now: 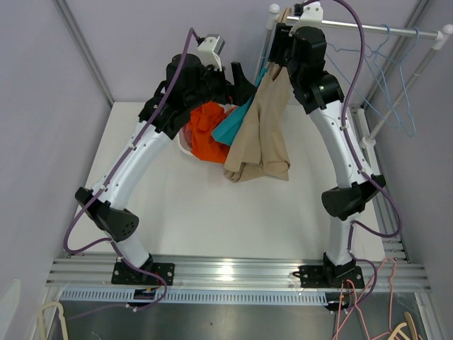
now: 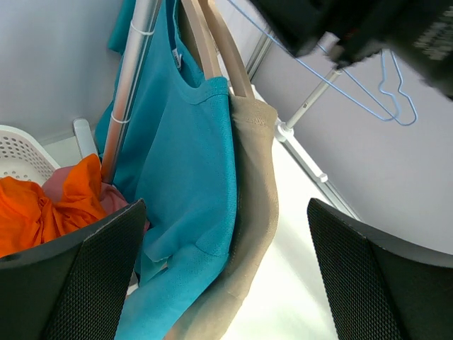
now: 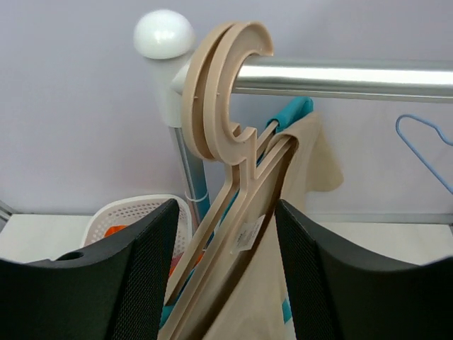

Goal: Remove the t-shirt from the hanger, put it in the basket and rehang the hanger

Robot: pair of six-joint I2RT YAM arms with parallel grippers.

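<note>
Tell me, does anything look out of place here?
The beige shirt hangs so low that its hem bunches on the table. Orange cloth is heaped over the white basket.

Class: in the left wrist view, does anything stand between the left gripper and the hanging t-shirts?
Nothing visible does: the teal t-shirt and the beige t-shirt hang straight ahead of the open left gripper.

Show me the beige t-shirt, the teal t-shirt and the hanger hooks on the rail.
beige t-shirt (image 1: 265,138), top view, middle of its hanging body.
teal t-shirt (image 2: 187,163), left wrist view, its chest below the neckline.
hanger hooks (image 3: 209,92), right wrist view, the curve's left side.
</note>
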